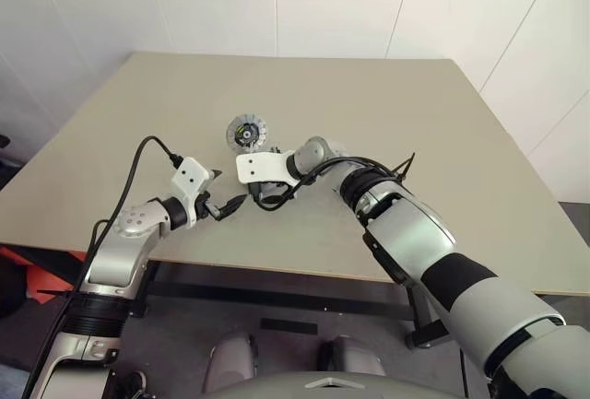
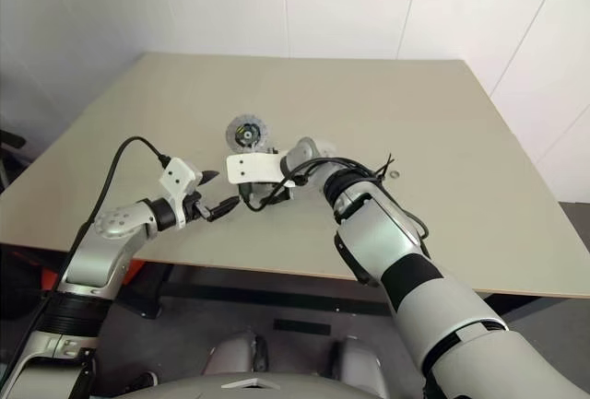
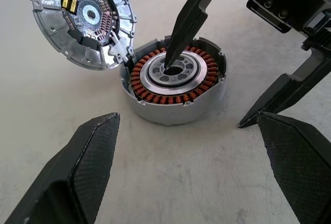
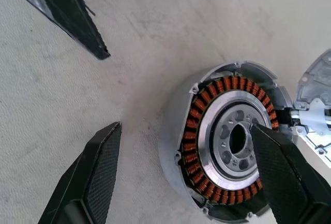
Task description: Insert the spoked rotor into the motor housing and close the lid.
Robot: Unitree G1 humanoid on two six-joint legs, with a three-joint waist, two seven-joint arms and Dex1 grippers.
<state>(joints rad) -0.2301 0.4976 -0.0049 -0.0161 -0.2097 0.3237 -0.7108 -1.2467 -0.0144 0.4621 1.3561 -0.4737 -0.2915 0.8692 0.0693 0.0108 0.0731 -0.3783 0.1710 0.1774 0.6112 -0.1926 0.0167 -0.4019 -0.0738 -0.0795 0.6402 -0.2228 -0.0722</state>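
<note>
Motor housing: the motor housing [image 3: 173, 81] sits on the worktop [image 1: 442, 141] at centre frame in the head views, mostly hidden there behind the right wrist; its open mouth faces straight up, copper windings ringing a silver centre
Lid: a silver hinged lid [image 3: 83, 19] stands swung open, attached at the housing's rim; in the head view it shows just above the right hand, inner face turned towards the camera
Right hand: the right hand [image 4: 181, 175] is spread open, grasping nothing; it straddles the housing's wall, one fingertip [image 3: 173, 53] dipping into the central bore, the other finger outside on the worktop
Left hand: the left hand [image 3: 191, 146] is released, jaws wide and empty, low and left of the housing, near it but apart, pointing towards it
Axis: housing's round axis vertical
</note>
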